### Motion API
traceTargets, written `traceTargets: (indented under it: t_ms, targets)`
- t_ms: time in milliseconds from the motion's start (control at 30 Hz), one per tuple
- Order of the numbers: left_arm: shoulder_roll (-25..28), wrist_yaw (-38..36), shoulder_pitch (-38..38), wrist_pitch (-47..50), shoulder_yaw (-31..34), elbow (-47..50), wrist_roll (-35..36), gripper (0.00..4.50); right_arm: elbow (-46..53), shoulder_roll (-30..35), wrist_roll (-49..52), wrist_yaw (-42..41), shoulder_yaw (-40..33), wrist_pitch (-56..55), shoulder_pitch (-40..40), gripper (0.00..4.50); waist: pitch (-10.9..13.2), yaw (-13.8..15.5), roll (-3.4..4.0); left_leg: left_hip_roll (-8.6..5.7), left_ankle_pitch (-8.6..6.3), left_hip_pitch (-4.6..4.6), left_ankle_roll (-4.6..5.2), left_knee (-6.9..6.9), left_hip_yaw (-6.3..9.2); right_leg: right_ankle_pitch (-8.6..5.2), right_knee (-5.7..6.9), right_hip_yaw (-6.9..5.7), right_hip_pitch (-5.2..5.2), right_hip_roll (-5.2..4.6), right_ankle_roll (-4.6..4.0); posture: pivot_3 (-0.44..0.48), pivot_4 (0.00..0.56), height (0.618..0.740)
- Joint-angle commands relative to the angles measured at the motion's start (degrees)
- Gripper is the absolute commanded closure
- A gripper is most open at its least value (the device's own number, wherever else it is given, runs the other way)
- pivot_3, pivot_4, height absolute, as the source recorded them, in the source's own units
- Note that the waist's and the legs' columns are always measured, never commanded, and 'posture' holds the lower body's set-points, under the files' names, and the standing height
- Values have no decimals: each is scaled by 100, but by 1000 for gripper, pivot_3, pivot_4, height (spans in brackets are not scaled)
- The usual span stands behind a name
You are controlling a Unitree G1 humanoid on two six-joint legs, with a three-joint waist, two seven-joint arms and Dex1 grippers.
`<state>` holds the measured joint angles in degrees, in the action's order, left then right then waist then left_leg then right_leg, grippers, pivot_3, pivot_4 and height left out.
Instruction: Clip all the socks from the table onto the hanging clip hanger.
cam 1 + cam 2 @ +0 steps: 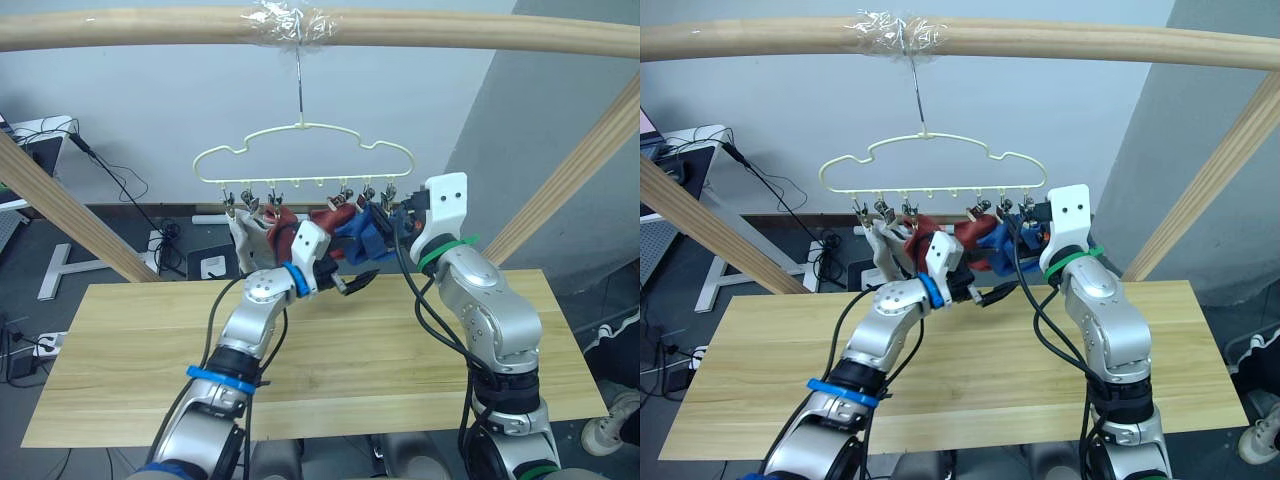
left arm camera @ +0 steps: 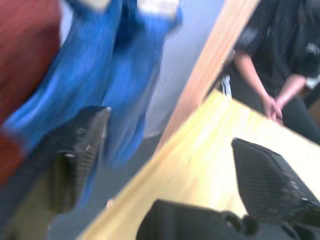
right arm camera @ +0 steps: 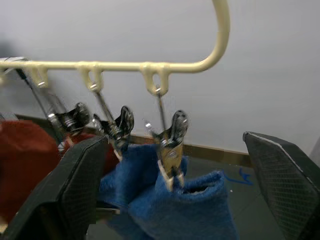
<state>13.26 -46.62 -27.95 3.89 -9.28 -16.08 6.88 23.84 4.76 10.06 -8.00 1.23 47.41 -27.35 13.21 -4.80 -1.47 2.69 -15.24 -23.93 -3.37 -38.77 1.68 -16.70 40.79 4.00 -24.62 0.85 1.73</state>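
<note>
Under the hanger (image 1: 303,160), soft, deep blue socks (image 3: 170,200) hang limp from clips (image 3: 171,135), best taken at the cuff; both the left gripper (image 2: 170,175) and right gripper (image 3: 175,200) gape empty.

Both arms are silver-grey metal with rounded joint housings and black cables looping along them. The left arm (image 1: 255,320) wears blue bands at forearm and wrist, the right arm (image 1: 490,320) green ones. Each wrist ends in a white plastic bracket; the right bracket shows two small holes. The fingers (image 3: 75,185) are black, with cross-hatched pads.
</note>
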Motion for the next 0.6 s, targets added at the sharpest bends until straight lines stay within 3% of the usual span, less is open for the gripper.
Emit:
traceTargets:
  t_ms: [33,167,233,333,433,600]
  targets:
    - [621,-705,718,66,225,1377,610,21,683,504,345,-548,-74,238,201,0,-1,-12,1,1,0,0,0,0,-2,0,-2,1,0,0,0,-47,184,705]
    - [1476,-733,1385,400,655,2209,778,21,1001,1315,543,-1139,-36,287,481,0,-1,0,1,6,-1,0,-1,7,2,-3,-11,-2,-1,-2,-1,-29,167,705]
    - [1989,-641,1963,959,1186,2793,1038,21,1182,1937,683,-1770,-36,-33,730,0,-4,17,1,2,-1,2,0,6,3,-3,-5,-3,0,-3,0,-7,156,705]
    - [2576,-245,2732,1237,1971,3091,745,21,1211,2777,691,-2624,-251,-864,1100,0,-12,23,-5,0,-1,3,0,2,0,-4,-12,0,7,-7,2,27,139,705]
    - [3011,-30,2965,1440,2577,2992,717,21,877,3280,953,-3185,-708,-1373,1250,0,-16,113,-12,0,-1,8,1,2,4,-4,-18,-8,14,-9,2,70,119,705]
    - [3237,-119,2836,1555,2877,2848,946,21,400,3597,1383,-3704,-1224,-1572,1235,0,-83,312,-32,0,1,32,1,-3,8,-12,-20,-15,44,-6,17,102,98,705]
